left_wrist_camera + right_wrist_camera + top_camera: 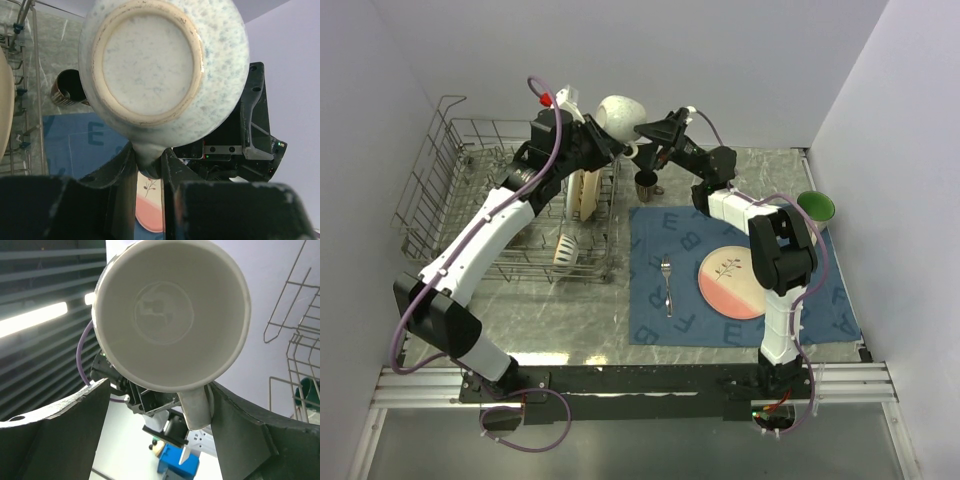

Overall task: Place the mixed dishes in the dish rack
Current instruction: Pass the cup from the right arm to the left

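A white speckled mug (620,115) hangs in the air above the right end of the dish rack (470,190). My left gripper (149,170) is shut on its handle (148,159), and the mug's underside (150,60) fills the left wrist view. My right gripper (157,410) faces the mug's mouth (170,315) with its jaws open wide; the handle (195,407) lies against the right finger (240,415). In the rack stand a tan plate (585,190) and a small bowl (568,250). A fork (667,283), a pink-and-cream plate (732,282), a green bowl (817,207) and a dark mug (646,183) sit outside it.
A blue lettered placemat (650,320) lies right of the rack under the fork and plate. The rack's tall wire sides (300,340) show at the right of the right wrist view. Walls close in the table on the left, back and right.
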